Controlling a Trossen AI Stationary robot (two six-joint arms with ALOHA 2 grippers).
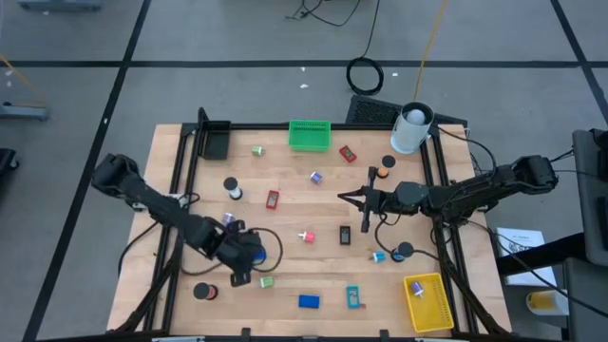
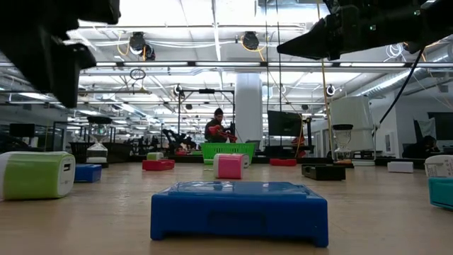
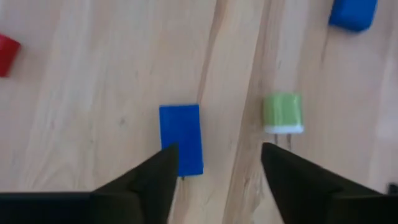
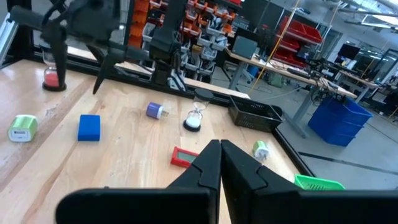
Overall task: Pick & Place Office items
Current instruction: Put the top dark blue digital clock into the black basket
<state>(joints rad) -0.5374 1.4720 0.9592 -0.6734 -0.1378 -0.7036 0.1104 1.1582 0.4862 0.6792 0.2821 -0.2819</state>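
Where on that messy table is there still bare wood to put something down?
A wide bare stretch lies between the pink plug and the blue block, near the table's middle. Another runs from the red block to the green bin. It is crowded around the right gripper and near the yellow bin.

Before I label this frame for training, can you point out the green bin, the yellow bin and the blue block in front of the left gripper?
green bin [image 1: 309, 135], high view, on its mesh floor.
yellow bin [image 1: 428, 302], high view, on its floor.
blue block [image 3: 181, 138], left wrist view, on its top face.
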